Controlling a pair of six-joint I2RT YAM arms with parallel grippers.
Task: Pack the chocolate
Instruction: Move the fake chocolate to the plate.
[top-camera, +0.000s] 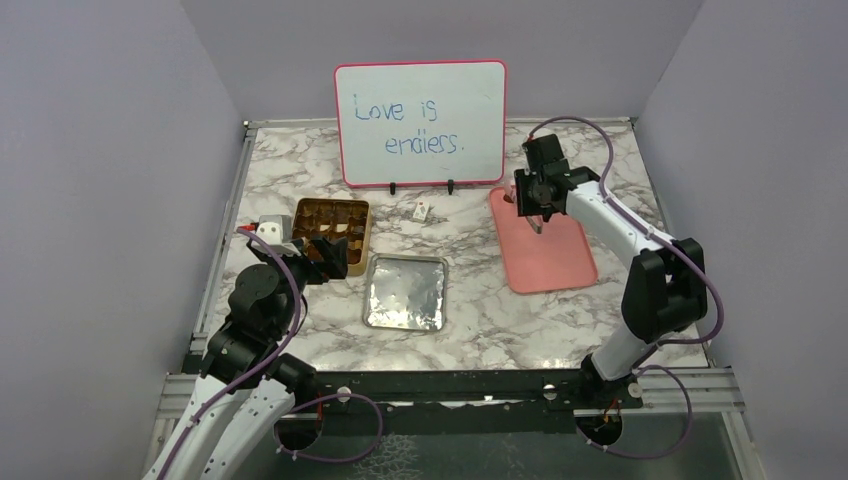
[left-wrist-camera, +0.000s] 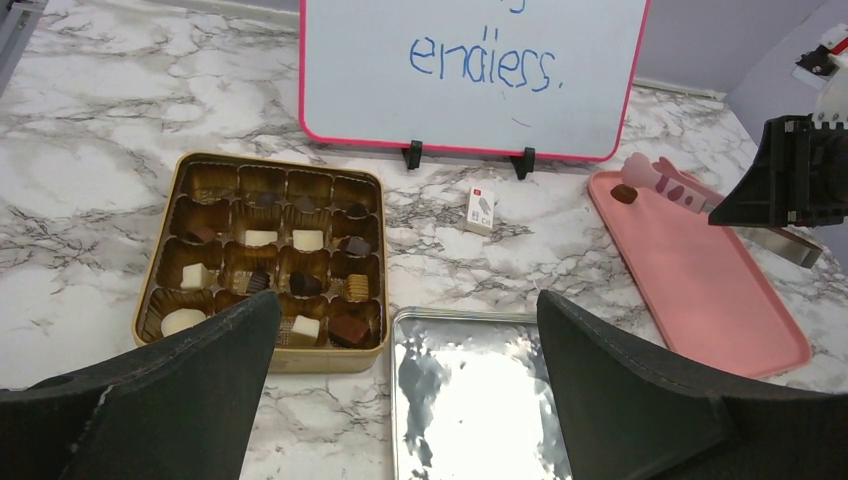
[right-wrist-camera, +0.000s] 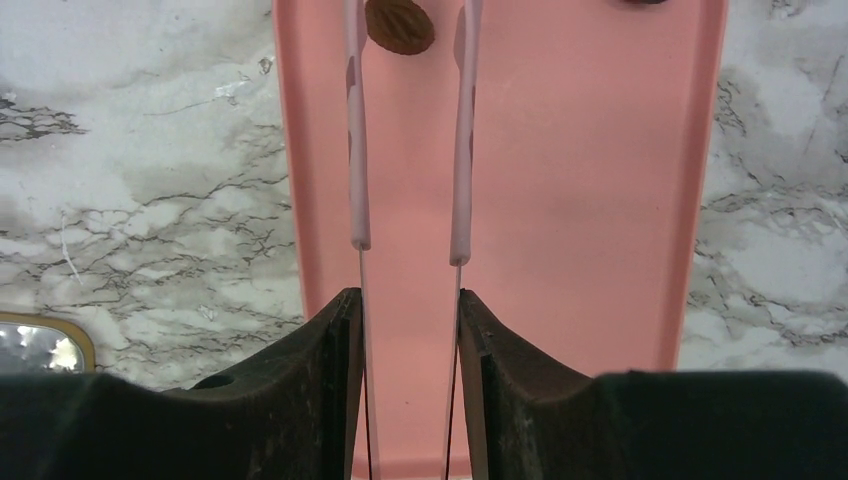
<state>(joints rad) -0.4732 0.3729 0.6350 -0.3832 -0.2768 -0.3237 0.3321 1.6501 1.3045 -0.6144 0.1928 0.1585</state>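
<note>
Before the "Love is endless." whiteboard (top-camera: 420, 122), right end effector (right-wrist-camera: 408, 305) clasps tongs (right-wrist-camera: 357, 150), left end effector (left-wrist-camera: 408, 305) splayed.

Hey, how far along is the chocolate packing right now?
Done: many cells of the gold tin hold chocolates, several look empty. In hand: the right gripper pinches pink-tipped tongs straddling a brown chocolate on the pink tray. Remaining: carry it to the tin, then likely fit the silver lid. The left gripper hangs open.
</note>
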